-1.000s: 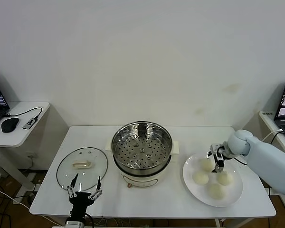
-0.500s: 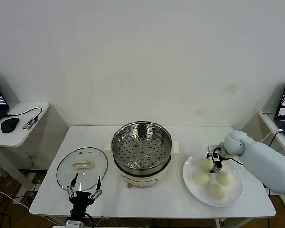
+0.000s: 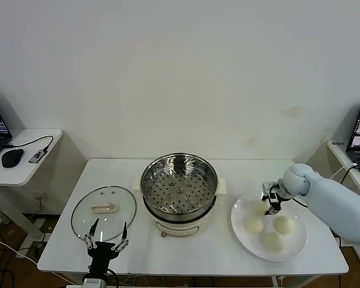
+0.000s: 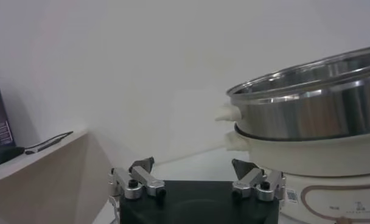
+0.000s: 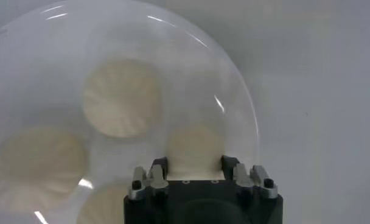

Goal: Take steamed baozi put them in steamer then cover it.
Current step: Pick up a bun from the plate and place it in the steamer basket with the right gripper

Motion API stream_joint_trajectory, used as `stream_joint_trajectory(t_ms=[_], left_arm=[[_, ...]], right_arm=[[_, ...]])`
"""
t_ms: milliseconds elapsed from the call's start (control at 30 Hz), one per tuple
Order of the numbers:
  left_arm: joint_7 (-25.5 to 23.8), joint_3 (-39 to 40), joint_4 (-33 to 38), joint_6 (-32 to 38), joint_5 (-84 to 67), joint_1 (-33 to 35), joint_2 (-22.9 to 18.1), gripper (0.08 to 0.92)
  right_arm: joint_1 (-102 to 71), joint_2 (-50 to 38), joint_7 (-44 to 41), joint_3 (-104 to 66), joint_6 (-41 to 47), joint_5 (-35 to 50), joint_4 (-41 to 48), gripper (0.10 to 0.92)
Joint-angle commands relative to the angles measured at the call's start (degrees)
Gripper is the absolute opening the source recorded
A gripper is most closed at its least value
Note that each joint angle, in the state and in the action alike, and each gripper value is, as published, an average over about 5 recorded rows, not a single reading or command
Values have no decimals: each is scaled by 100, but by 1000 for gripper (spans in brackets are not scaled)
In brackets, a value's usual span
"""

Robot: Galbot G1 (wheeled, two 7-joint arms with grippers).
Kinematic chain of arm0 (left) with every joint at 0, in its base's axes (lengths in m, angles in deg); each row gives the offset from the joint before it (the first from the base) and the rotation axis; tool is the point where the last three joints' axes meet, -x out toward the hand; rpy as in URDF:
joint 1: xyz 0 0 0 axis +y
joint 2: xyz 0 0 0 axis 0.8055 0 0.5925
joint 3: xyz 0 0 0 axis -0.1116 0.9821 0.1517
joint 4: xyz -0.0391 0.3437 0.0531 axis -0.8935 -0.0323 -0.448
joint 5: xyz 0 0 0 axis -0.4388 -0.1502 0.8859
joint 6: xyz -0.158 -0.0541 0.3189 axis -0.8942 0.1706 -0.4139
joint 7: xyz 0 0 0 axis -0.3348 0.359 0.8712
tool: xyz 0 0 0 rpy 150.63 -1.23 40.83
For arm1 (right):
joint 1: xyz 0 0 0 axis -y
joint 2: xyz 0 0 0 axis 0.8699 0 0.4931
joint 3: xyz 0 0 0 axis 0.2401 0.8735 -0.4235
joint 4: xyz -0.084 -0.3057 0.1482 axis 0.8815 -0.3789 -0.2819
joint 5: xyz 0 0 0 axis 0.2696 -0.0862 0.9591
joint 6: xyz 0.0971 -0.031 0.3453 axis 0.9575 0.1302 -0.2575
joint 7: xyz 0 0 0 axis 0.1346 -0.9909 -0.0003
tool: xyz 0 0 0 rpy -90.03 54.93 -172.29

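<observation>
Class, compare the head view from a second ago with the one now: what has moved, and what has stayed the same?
The right gripper has drawn slightly back along the plate over the rear bun, its fingers either side of it, nothing lifted. All four buns stay on the plate, the steamer empty, the lid flat on the table, and the left gripper parked, open, near it.

Steamer [image 3: 179,191]: steel pot on cream base, perforated tray bare, uncovered. Cover [image 3: 104,209]: glass lid flat on the table left of steamer, handle up. Four baozi [image 3: 274,242] clustered on a plate right of steamer.
</observation>
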Motion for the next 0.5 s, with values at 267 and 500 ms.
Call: stream_joint_trajectory(t_ms=[267, 500], left_arm=[[-64, -27, -45, -23, -1386, -5, 55, 823], [-83, -98, -61, 52, -1795, 35, 53, 823]], right_arm=[[2386, -756, -82, 1126, 73, 1452, -1096, 531], [3948, 2, -45, 2196, -3, 2222, -1160, 535]])
